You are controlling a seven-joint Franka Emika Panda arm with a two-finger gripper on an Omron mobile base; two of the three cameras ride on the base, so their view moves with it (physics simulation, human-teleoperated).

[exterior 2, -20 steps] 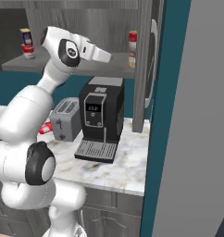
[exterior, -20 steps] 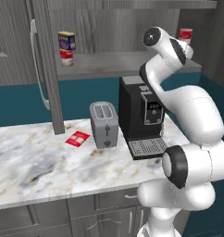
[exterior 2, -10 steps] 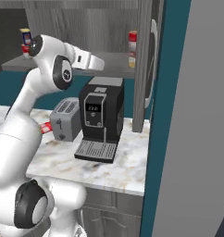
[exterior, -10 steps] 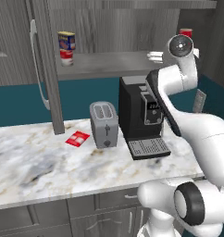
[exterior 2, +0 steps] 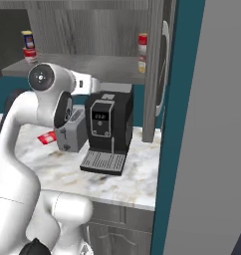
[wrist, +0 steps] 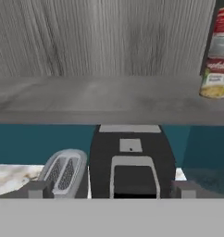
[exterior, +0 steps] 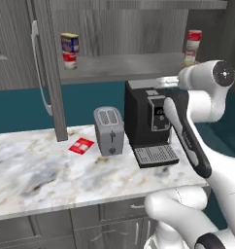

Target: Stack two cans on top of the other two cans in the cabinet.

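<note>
On the cabinet's grey shelf [exterior: 119,68] stand two stacks. At the left, the dark blue can with a yellow rim [exterior: 70,42] rests on a red can with a white band [exterior: 69,60]. At the right, a red can [exterior: 193,39] rests on the pale cream can [exterior: 189,59]; both show at the right edge of the hand view, red [wrist: 220,32] over cream [wrist: 214,82]. My gripper [wrist: 111,190] is open and empty, in front of the shelf edge, over the coffee machine and left of the right stack. It shows small beside the wrist [exterior: 164,81] [exterior 2: 98,85].
A black coffee machine [exterior: 148,121] and a grey toaster [exterior: 109,130] stand on the marble counter [exterior: 37,170] below the shelf. A red packet [exterior: 81,145] lies left of the toaster. The open cabinet door with its pale handle [exterior: 38,68] hangs at the left. Drawers run under the counter.
The arm has dropped and drawn back from the right stack toward the shelf's front edge. The jaws have stayed open, and the cans have not moved.
</note>
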